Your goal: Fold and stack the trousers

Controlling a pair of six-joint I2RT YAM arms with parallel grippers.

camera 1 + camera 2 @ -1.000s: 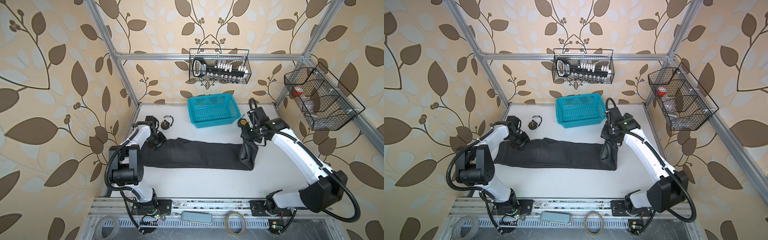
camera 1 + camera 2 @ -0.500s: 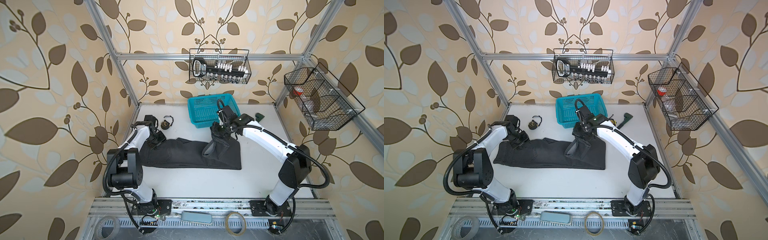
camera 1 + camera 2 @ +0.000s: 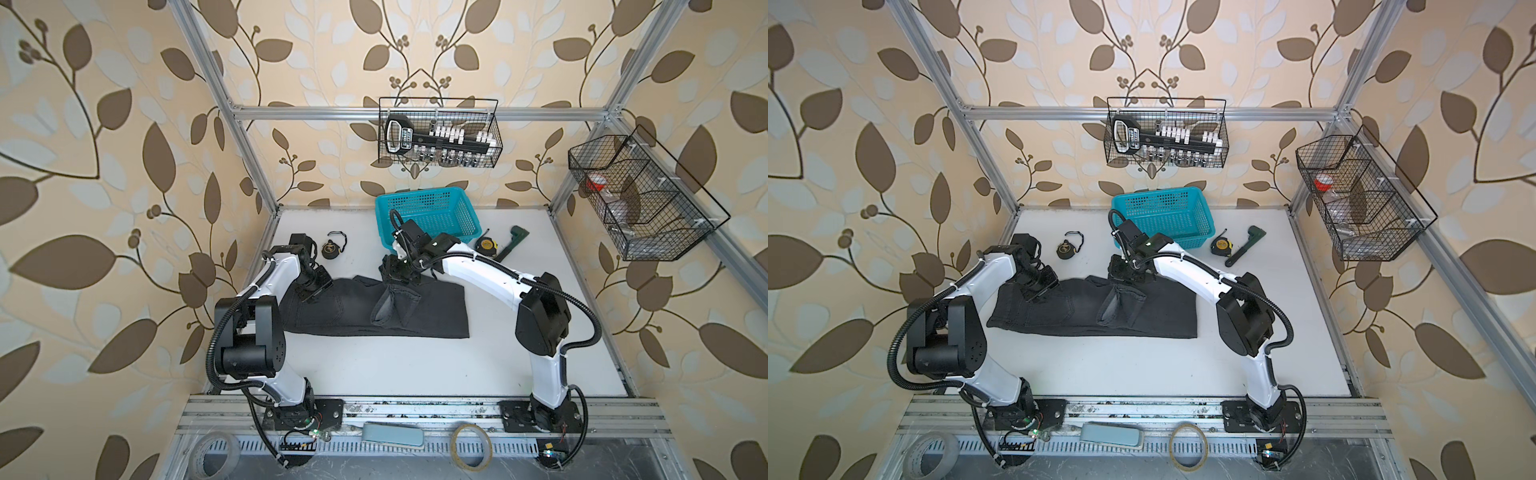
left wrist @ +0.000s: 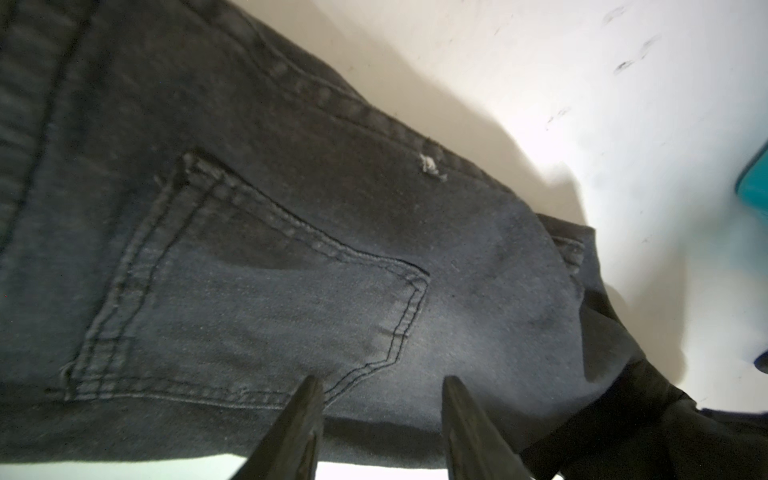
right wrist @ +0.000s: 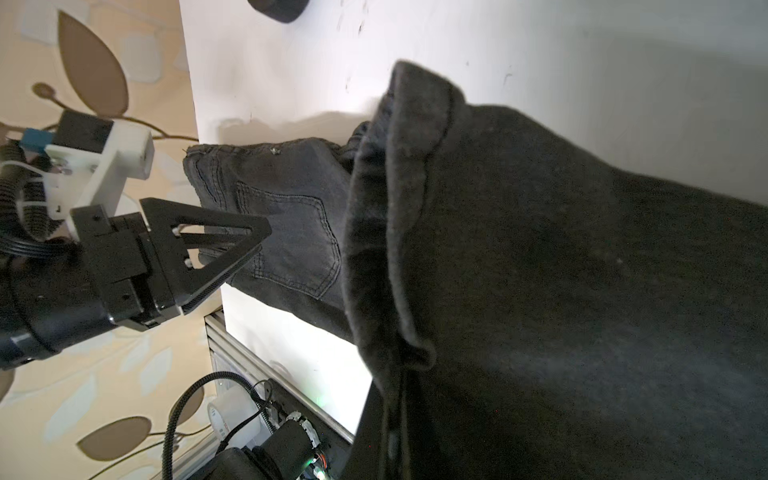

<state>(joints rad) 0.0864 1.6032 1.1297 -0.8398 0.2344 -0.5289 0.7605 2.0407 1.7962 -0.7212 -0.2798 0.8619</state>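
Observation:
The trousers (image 3: 332, 311) (image 3: 1050, 311) lie dark and lengthwise across the white table in both top views, waist at the left. Their leg ends are doubled back over the middle. My right gripper (image 3: 395, 276) (image 3: 1125, 274) is shut on the leg hem and holds it lifted near the far edge of the cloth. In the right wrist view the hem (image 5: 399, 208) drapes over my right gripper (image 5: 390, 415) and hides its jaws. My left gripper (image 3: 313, 286) (image 4: 380, 399) is open just over the back pocket (image 4: 257, 299), with nothing between its fingers (image 4: 303, 415).
A teal basket (image 3: 415, 195) stands at the back, just behind the right gripper. A tape measure (image 3: 486, 244) and a green wrench (image 3: 513, 245) lie to its right. A small black round object (image 3: 332, 249) sits behind the left gripper. Wire baskets hang on the walls.
My right gripper has carried the leg ends from the right side leftwards over the trousers, doubling them. The left gripper has stayed over the waist.

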